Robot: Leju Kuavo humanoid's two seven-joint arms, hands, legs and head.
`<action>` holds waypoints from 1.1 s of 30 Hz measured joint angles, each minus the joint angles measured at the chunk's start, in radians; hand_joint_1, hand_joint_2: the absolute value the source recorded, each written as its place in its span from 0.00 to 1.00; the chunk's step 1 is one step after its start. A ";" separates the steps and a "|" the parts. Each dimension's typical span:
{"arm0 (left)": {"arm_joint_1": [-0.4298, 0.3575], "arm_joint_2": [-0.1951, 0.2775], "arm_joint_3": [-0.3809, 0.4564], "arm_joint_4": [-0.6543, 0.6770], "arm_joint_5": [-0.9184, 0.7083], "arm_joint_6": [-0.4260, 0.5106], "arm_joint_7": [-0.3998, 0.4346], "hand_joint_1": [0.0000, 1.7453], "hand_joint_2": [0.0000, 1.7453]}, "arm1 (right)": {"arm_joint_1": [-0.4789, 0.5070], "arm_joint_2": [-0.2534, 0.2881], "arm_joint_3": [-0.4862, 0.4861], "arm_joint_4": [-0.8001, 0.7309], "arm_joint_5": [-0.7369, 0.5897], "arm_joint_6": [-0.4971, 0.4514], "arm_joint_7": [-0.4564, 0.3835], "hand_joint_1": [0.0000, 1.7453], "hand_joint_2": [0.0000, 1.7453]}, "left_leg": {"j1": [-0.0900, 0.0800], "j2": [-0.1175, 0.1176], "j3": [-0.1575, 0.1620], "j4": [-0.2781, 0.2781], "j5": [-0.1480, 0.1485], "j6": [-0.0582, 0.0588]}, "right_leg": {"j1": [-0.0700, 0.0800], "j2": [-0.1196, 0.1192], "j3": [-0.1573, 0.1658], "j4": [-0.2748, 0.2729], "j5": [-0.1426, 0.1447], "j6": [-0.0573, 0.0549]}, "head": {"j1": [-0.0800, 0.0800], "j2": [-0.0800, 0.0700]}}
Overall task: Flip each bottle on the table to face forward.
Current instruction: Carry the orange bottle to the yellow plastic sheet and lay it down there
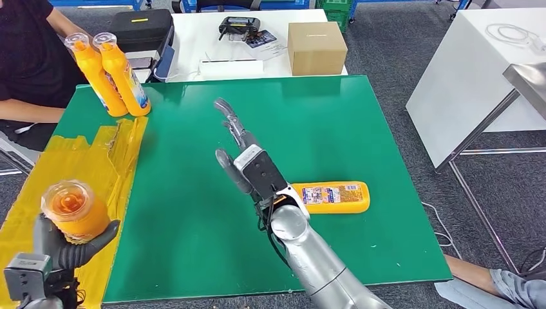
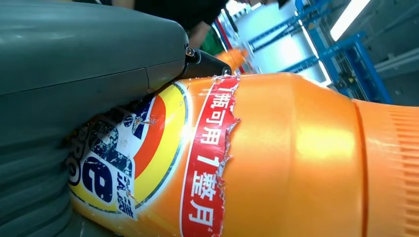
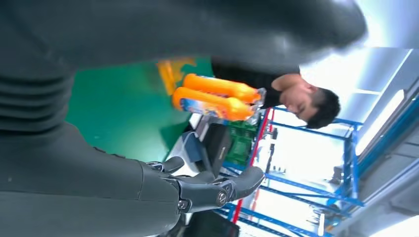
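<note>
My left hand [image 1: 64, 248] grips an orange bottle [image 1: 74, 209] upright over the yellow strip at the near left; up close its torn red and blue label [image 2: 148, 158] faces the wrist camera. Two more orange bottles [image 1: 114, 74] stand together at the far left corner of the green mat, also seen from the right wrist as bottles [image 3: 215, 96]. Another orange bottle [image 1: 335, 197] lies on its side at the mat's right, label up, behind my right forearm. My right hand [image 1: 239, 151] hovers open above the mat's middle, its fingers [image 3: 217, 190] stretched out.
A person in black sits at the far left edge [image 1: 29, 64]. Behind the green mat [image 1: 193, 212] is a white table with a cardboard box [image 1: 315, 46], a black case [image 1: 141, 29] and a device. A white table [image 1: 476, 71] stands to the right.
</note>
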 joint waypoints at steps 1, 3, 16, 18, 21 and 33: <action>0.001 0.000 0.010 0.000 -0.003 0.000 -0.001 1.00 1.00 | -0.002 0.006 0.000 0.001 0.000 -0.001 -0.001 0.00 0.00 | 0.000 0.000 0.000 0.000 0.000 0.000 | 0.000 0.000 0.000 0.000 0.000 0.000 | 0.000 0.000; 0.002 0.001 0.023 0.000 -0.014 0.007 -0.002 1.00 1.00 | -0.006 0.015 0.001 0.003 -0.003 -0.001 -0.003 0.00 0.00 | 0.000 0.000 0.000 0.000 0.000 0.000 | 0.000 0.000 0.001 0.000 0.000 0.000 | 0.000 0.000; 0.008 0.056 0.040 0.004 -0.068 0.112 -0.003 1.00 1.00 | -0.070 0.057 0.034 0.065 -0.028 -0.010 -0.006 0.00 0.00 | -0.001 0.000 0.000 0.000 0.000 0.000 | 0.000 0.000 0.000 0.000 0.000 0.000 | 0.000 0.000; 0.011 0.051 0.033 0.002 -0.131 0.140 -0.002 1.00 1.00 | -0.072 0.049 0.035 0.067 -0.033 -0.006 -0.003 0.00 0.00 | -0.001 0.000 0.000 0.000 0.000 0.000 | 0.000 0.000 0.000 0.000 0.000 0.000 | 0.000 0.000; 0.032 0.021 0.004 -0.017 -0.249 0.182 0.014 1.00 1.00 | -0.056 0.014 0.034 0.047 -0.041 0.018 0.005 0.00 0.00 | -0.001 -0.001 0.000 0.000 0.000 0.000 | -0.001 -0.001 0.000 -0.001 0.000 0.000 | 0.000 0.000; 0.009 -0.014 -0.198 0.016 -0.724 0.462 0.289 1.00 1.00 | 0.046 -0.124 -0.034 -0.070 -0.013 0.101 0.009 0.00 0.00 | -0.003 -0.002 0.000 0.001 0.000 0.001 | -0.003 -0.002 0.000 -0.002 0.001 0.001 | 0.000 0.000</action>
